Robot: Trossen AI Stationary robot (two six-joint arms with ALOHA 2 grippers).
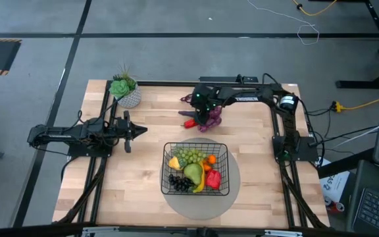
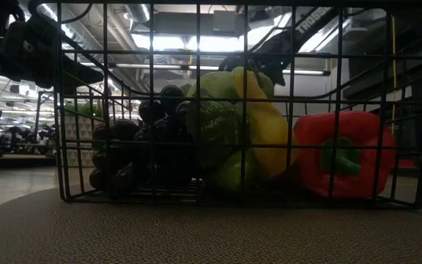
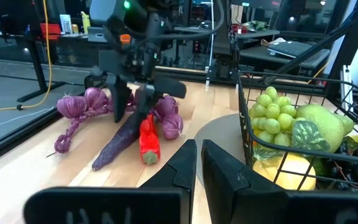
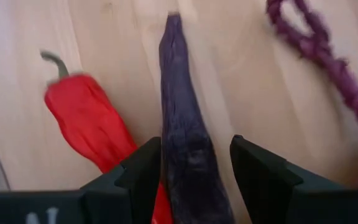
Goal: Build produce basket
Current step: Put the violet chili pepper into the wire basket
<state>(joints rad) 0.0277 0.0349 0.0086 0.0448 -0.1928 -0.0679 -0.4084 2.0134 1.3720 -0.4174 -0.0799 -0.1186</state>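
Straddling a purple vegetable [image 4: 182, 134], right hand [image 4: 194, 165] spread; left hand [image 3: 199, 163] pressed together; "TROSS" lettering [image 2: 312, 20].

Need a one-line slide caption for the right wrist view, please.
Right gripper open astride a long purple vegetable on the wooden table, a red chili pepper beside it.

light wood bench [image 1: 150, 118], black frame rails along its sides. round grey mat [image 1: 199, 205] at the near edge, wire basket [image 1: 221, 150] sitting on it. far left corner: white pot with green succulent [image 1: 126, 92]. far middle, straight on the wood: long purple vegetable [image 4: 182, 134], thin red pepper [image 4: 86, 121] just beside it, purple bulbs on a braid [image 3: 82, 102] close by. bare wood between the pot and the mat
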